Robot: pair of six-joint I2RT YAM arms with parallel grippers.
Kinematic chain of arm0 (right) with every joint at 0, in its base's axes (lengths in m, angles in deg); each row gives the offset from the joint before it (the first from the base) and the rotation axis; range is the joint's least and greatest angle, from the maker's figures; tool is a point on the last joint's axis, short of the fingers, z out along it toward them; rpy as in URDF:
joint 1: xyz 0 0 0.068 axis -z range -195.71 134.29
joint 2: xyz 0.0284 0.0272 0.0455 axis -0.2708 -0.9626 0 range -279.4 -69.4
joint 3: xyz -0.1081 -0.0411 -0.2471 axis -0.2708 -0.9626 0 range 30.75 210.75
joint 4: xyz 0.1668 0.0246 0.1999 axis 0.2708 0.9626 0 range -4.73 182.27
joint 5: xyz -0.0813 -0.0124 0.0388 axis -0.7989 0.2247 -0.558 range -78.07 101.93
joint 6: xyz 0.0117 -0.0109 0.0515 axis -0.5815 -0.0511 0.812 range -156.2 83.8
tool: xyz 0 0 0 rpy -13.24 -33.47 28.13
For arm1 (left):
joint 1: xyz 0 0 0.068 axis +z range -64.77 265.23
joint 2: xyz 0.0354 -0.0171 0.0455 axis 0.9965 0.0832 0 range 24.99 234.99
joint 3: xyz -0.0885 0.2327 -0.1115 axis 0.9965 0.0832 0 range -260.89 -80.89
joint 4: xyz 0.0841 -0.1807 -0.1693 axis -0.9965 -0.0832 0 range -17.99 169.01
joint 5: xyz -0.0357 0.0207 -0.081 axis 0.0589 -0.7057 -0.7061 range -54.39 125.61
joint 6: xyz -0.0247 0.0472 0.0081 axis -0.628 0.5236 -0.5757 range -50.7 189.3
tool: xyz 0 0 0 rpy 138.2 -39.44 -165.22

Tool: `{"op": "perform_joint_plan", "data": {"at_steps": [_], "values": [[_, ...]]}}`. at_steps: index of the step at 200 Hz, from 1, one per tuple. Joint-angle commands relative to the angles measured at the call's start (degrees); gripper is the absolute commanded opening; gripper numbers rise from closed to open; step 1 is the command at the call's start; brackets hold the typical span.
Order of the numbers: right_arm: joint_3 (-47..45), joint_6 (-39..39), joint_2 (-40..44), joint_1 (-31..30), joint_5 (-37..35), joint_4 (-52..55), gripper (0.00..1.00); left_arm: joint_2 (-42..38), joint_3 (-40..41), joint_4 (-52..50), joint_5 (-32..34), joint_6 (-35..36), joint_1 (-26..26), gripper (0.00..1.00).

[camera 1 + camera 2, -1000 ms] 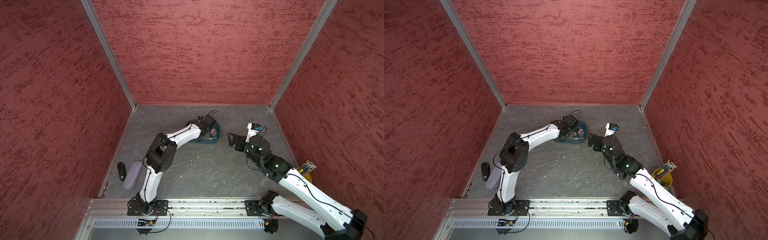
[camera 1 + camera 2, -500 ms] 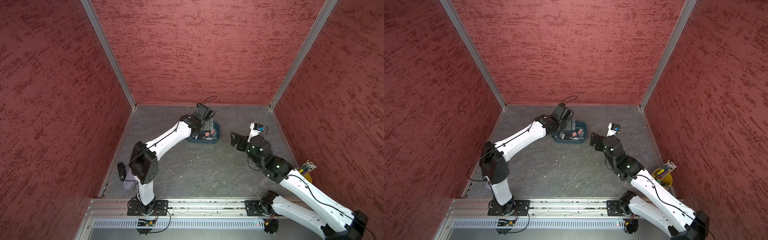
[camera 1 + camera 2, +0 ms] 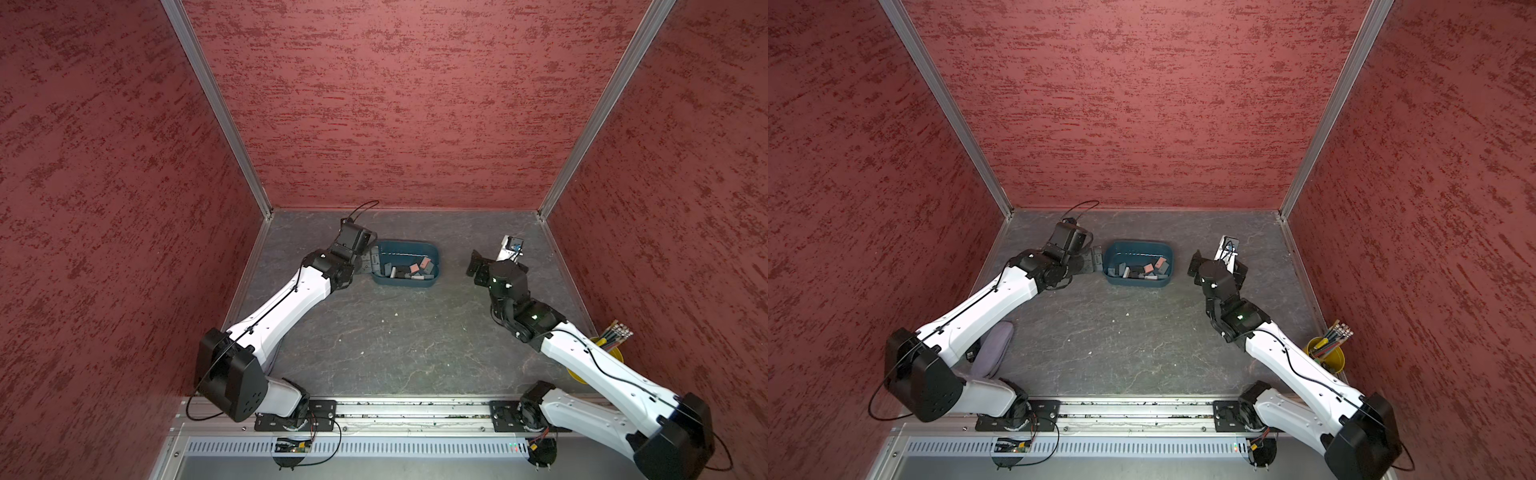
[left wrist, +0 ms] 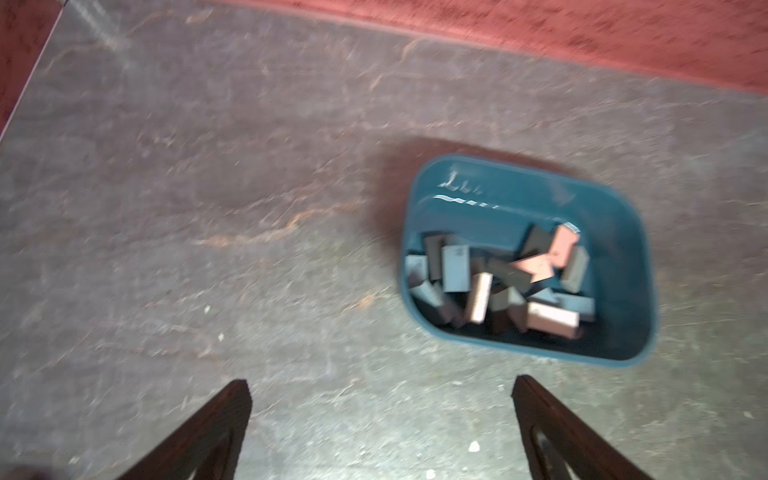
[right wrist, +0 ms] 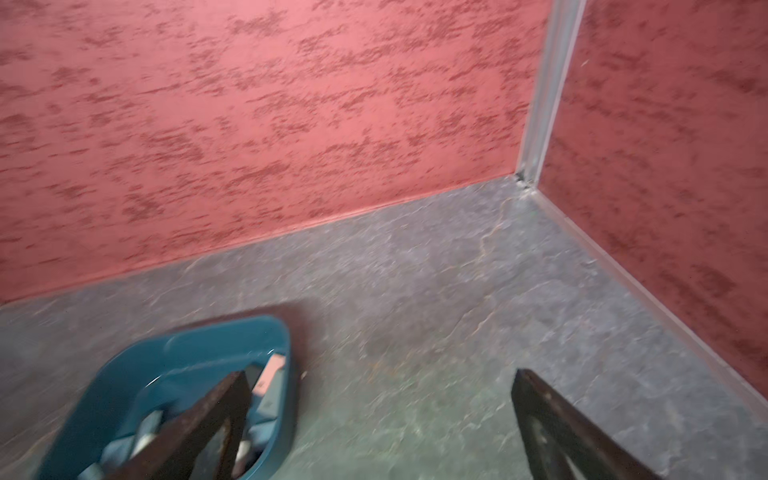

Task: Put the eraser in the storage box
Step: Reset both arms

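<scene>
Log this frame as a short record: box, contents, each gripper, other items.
storage box: upright, lidless
contents: a heap of erasers, grey and pink
left gripper: open, empty, beside the box
right gripper: open, empty, at the box's other end
loose erasers outside box: none visible
other: yellow pencil cup, purple pouch

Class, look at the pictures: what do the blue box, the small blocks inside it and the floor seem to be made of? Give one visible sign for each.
Box: likely moulded plastic, glossy; bright glints on its smooth inner wall, rounded corners.
Blocks: perhaps rubber, matt; dull pink and grey faces without shine.
Floor: stone-look sheet, matt grey with veins; true material unclear.
</scene>
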Motion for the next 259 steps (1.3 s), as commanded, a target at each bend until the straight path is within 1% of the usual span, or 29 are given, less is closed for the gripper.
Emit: {"op": "perform_joint_plan", "data": {"at_steps": [1, 11, 20, 30, 41, 51, 61, 76, 92, 103, 115, 128, 148, 174, 196, 209, 242, 259], "values": [[-3.71, -6.28, -2.6, 4.02, -0.87, -12.88, 0.99, -2.18, 2.04, 2.52, -0.36, 2.49, 2.4, 1.0], [-5.12, -7.87, -4.26, 6.22, 1.29, -16.13, 0.99, -1.78, 2.31, 1.8, -0.96, 2.41, 3.72, 1.0], [-5.32, -8.46, -6.29, 7.6, 1.32, -17.25, 0.99, -1.24, 2.54, 1.21, -2.03, 2.23, 4.79, 1.0], [-5.19, -9.69, -8.6, 8.85, 0.31, -18.55, 0.99, -0.83, 3.09, 1.16, -2.6, 1.5, 6.15, 1.0], [-6.45, -12.72, -10.74, 9.71, -1.95, -22.54, 0.99, -0.9, 4.58, 2.55, -4.25, 0.93, 7.94, 1.0], [-7.45, -13.55, -11.37, 9.92, -3.72, -24.69, 0.99, -1.33, 6.27, 4.02, -5.08, 0.43, 9.44, 1.0], [-10.02, -14.54, -10.28, 10.24, -4.32, -29.07, 0.99, -1.71, 7.84, 5.95, -4.7, 0.62, 10.44, 1.0], [-15.43, -18.41, -9.17, 11.43, -4.18, -38.81, 0.99, -2.16, 9.35, 7.34, -2.65, 0.63, 11.24, 1.0], [-16.86, -20.79, -10.26, 12.76, -3.59, -41.16, 0.99, -2.48, 10.27, 8.36, -1.46, 1.06, 12.18, 1.0], [-17.76, -20.76, -11.44, 13.29, -3.71, -44.22, 0.99, -2.74, 10.73, 8.76, -0.05, 1.22, 12.63, 1.0], [-19.38, -19.78, -12.11, 14.51, -1.51, -47.5, 0.99, -3.46, 11.71, 9.68, 1.4, 1.53, 12.81, 1.0], [-20.99, -19.69, -13.2, 15.67, 1.01, -50.89, 0.99, -4.91, 13.62, 11.73, 0.65, 0.82, 13.3, 1.0], [-22.26, -20.25, -15.71, 16.48, 0.94, -54.63, 0.99, -7.71, 17.07, 15.49, 1.13, 1.06, 13.47, 1.0], [-22.94, -19.03, -17.71, 17.28, 1.51, -58.32, 0.99, -7.51, 17.21, 15.52, 2.24, 2.04, 13.6, 1.0], [-23.19, -22.79, -20.7, 17.39, 3.95, -62.07, 0.99, -6.96, 17.66, 16.01, 1.92, 1.99, 13.86, 1.0], [-23.69, -23.13, -22.81, 17.41, 3.42, -64.48, 0.99, -7.06, 18.25, 16.5, 1.95, 1.77, 14.16, 1.0], [-24.98, -25.2, -25.17, 17.42, 5.78, -68.6, 0.99, -7.88, 19.59, 17.89, 2.29, 2.82, 14.52, 1.0], [-26.31, -26.84, -27.14, 17.57, 6.19, -73.85, 0.99, -8.22, 20.59, 19.15, 2.27, 2.83, 14.74, 1.0]]}}
